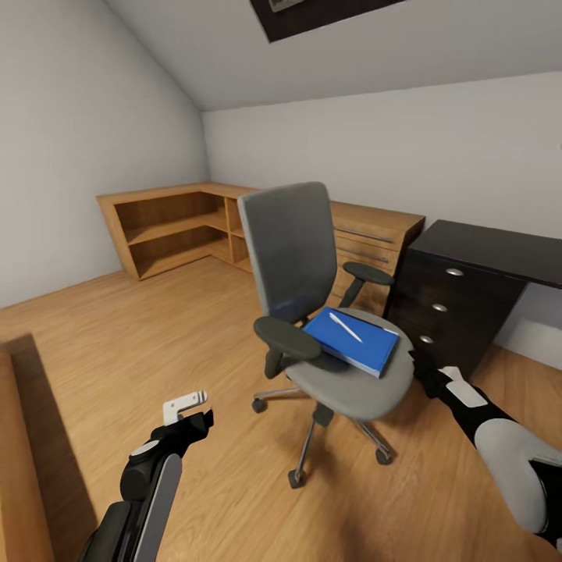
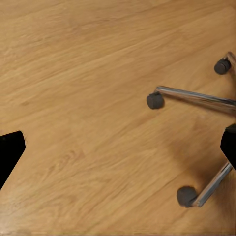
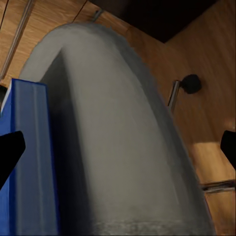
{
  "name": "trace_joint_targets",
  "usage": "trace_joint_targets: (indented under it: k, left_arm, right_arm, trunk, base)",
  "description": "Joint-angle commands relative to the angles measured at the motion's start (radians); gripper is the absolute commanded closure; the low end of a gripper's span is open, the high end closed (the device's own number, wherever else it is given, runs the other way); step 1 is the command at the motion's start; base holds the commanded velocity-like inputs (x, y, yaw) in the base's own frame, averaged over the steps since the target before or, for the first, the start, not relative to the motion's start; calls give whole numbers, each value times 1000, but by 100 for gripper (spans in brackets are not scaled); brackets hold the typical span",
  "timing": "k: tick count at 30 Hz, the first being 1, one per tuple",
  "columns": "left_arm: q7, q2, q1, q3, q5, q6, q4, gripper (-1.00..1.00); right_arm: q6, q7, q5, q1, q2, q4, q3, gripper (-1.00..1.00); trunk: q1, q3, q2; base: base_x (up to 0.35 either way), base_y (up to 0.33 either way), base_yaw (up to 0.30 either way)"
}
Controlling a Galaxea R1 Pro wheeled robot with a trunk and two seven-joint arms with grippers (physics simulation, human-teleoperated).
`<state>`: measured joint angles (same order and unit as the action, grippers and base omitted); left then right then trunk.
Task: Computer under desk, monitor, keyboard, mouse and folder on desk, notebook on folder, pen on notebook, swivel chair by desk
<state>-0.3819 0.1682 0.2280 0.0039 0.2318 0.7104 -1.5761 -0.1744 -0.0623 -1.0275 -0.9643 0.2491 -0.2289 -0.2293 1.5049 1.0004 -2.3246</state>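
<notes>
The chair (image 1: 312, 312) stands on the oak floor (image 1: 117, 351) in the middle of the attic room, its tall grey back turned partly toward the corner shelving (image 1: 172, 226). On its grey seat lies the blue folder (image 1: 353, 340), flat, one corner reaching the seat's front edge toward the right arm. The white pen (image 1: 344, 326) rests diagonally on top of the folder. No writing or brand mark can be read on the folder, the pen or the chair.

Behind the chair runs an oak drawer unit (image 1: 375, 234) with bar handles, and to its right stands a dark cabinet (image 1: 453, 304) with three round silver knobs under a black top.

The right gripper (image 1: 425, 375) sits just beside the seat's right edge, near the folder's corner. In the right wrist view its two dark fingertips (image 3: 10, 150) stand wide apart at the picture's edges, with the seat's rim (image 3: 123, 147) and the folder's blue edge (image 3: 27, 157) between them; they touch neither, as far as can be seen. A castor (image 3: 191, 83) and chrome leg show beyond the seat.

The left gripper (image 1: 199, 417) hangs low over bare floor, well apart from the chair, at the left of the head view. In the left wrist view its fingertips (image 2: 10, 152) are also spread wide and hold nothing; below them lie floorboards and the chair's chrome star base (image 2: 196, 98) with three castors in sight.
</notes>
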Motion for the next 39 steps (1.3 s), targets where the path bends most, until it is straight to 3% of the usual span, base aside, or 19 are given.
trace_joint_targets:
  k: [1, 14, 22, 26, 31, 38, 39]
  left_arm:
    - [-8, 0, 1, 0, 11, 3, -1, -100]
    - [-8, 1, 1, -1, 10, 3, -1, -100]
    - [-8, 1, 1, -1, 10, 3, -1, -100]
    - [-8, 1, 1, -2, 9, 3, 0, -100]
    - [-10, 1, 1, -20, 9, 3, 15, -100]
    - [-13, 1, 1, -34, 9, 3, 19, -100]
    - [-14, 1, 1, -36, 9, 3, 22, -100]
  right_arm:
    - [-4, -3, -2, -1, -2, 0, -5, -100]
    - [-2, -5, 2, 0, -50, 4, -5, -100]
    - [-2, -5, 4, 0, -65, 6, -5, -100]
    - [-1, -5, 5, 0, -82, 10, -5, -100]
    - [11, -6, 15, 1, -126, 16, -3, -100]
    - [16, -7, 25, 1, -140, 30, 1, -100]
    - [17, -7, 33, 1, -154, 33, 2, -100]
  trunk:
    - [-1, 1, 0]
    - [-1, 1, 0]
    - [-1, 1, 0]
    - [-1, 1, 0]
    - [-1, 1, 0]
    - [-1, 1, 0]
    - [-1, 1, 0]
  base:
    - [-263, 0, 0]
    - [-272, 0, 0]
    - [-273, 0, 0]
    - [-271, 0, 0]
    - [-97, 0, 0]
    - [-16, 0, 0]
    - [-3, 0, 0]
